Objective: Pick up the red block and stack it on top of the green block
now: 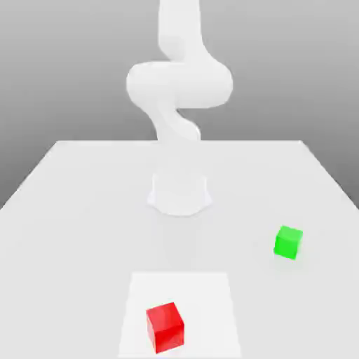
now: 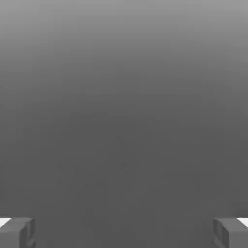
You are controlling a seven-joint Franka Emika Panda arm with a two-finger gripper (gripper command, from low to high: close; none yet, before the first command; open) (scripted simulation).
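The red block (image 1: pixel 165 327) sits near the front of the table on a paler square patch (image 1: pixel 210 301). The green block (image 1: pixel 288 242) rests on the table toward the exterior view's right, farther back than the red one. In the hand view my gripper (image 2: pixel 124 232) is open: its two grey fingertips (image 2: pixel 17 232) stand far apart with nothing between them, against a plain grey background. The white arm (image 1: pixel 179 84) rises from its base (image 1: pixel 179 193) at the table's middle and curls upward, well above both blocks.
The white table (image 1: pixel 70 210) stretches wide around the arm's base, with its far edge behind the arm and its side edges angling outward toward the front.
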